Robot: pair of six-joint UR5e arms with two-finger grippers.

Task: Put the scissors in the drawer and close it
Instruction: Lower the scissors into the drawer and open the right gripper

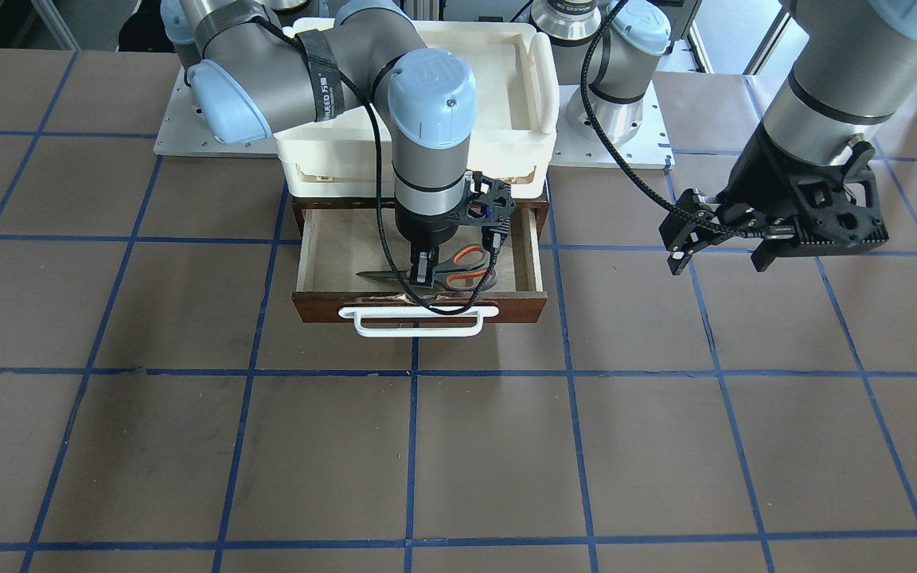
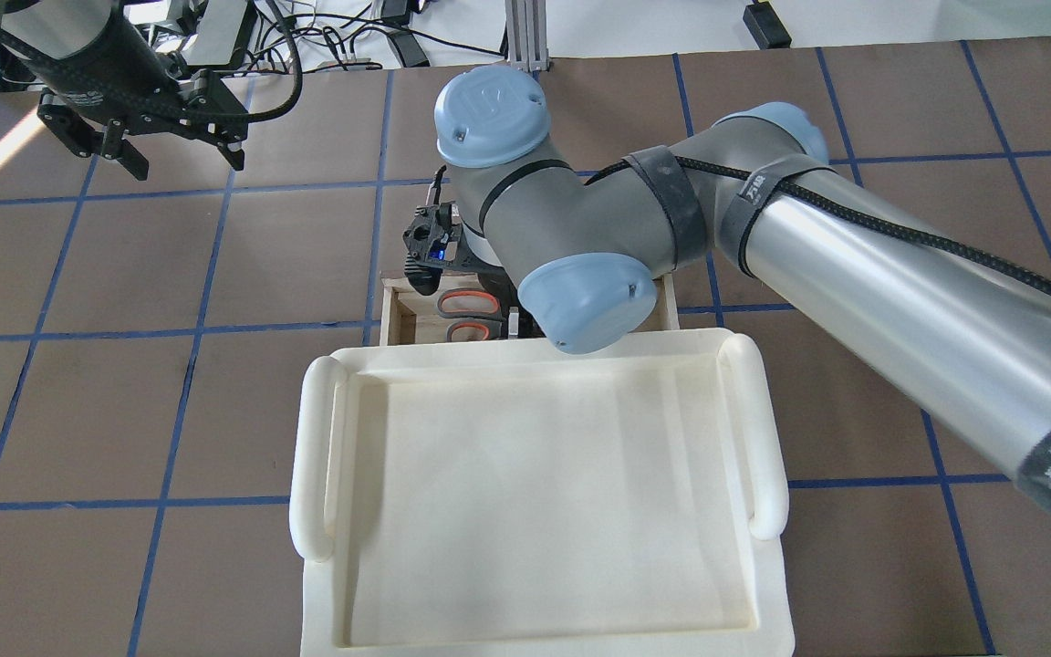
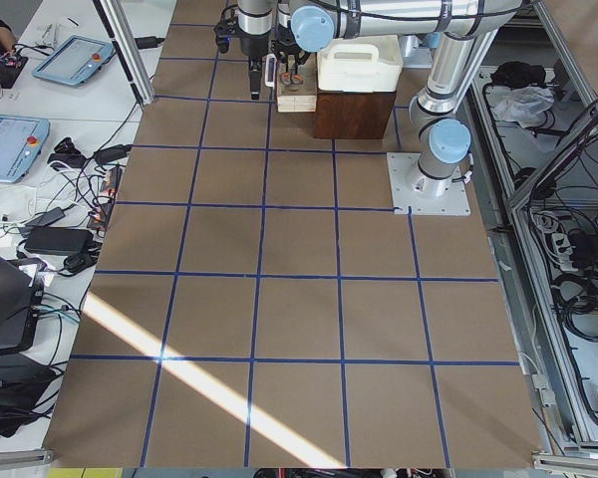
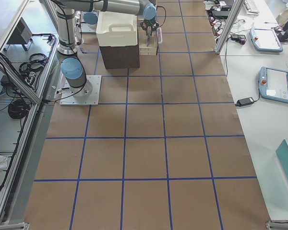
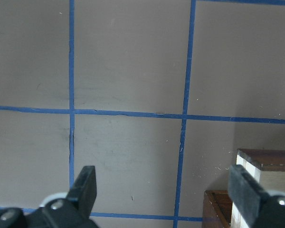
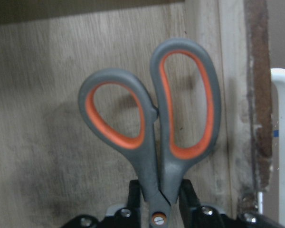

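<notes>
The dark brown drawer (image 1: 510, 305) stands pulled open under the cream tray, its white bar handle (image 1: 417, 323) toward the front. The scissors (image 1: 466, 267) lie flat inside it, blades pointing to the view's left, grey-and-orange loops to the right. My right gripper (image 1: 423, 272) reaches down into the drawer and is shut on the scissors (image 6: 152, 123) near the pivot, fingers (image 6: 188, 195) on both sides. I cannot tell if the scissors touch the plywood floor. My left gripper (image 1: 717, 248) is open and empty, hovering above the table beside the drawer (image 5: 262, 162); the overhead view shows it (image 2: 183, 157) too.
A cream-white plastic tray (image 2: 316, 474) sits on top of the drawer's cabinet, just behind the right arm's wrist. The right arm's black cable (image 1: 458, 309) hangs over the drawer's front edge. The table is brown with blue grid lines.
</notes>
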